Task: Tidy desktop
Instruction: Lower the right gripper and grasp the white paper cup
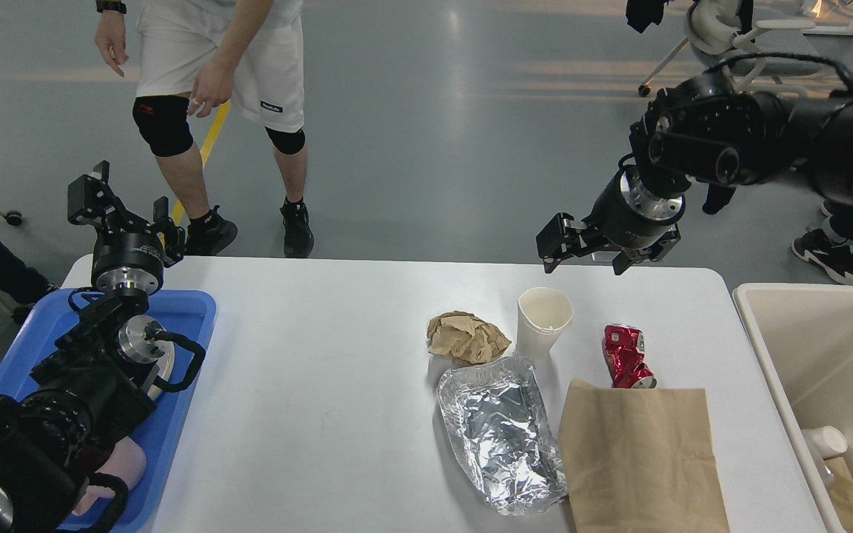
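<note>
The white desktop holds a crumpled brown paper ball, an upright white paper cup, a crushed red can, a crumpled foil tray and a flat brown paper bag. My right gripper is open and empty. It points down above the table's far edge, just behind the cup and the can. My left gripper is open and empty, raised over the far end of the blue tray at the left.
A cream bin stands by the table's right edge, with a white cup and brown paper in it. A person stands beyond the table's far left corner. An office chair is far back right.
</note>
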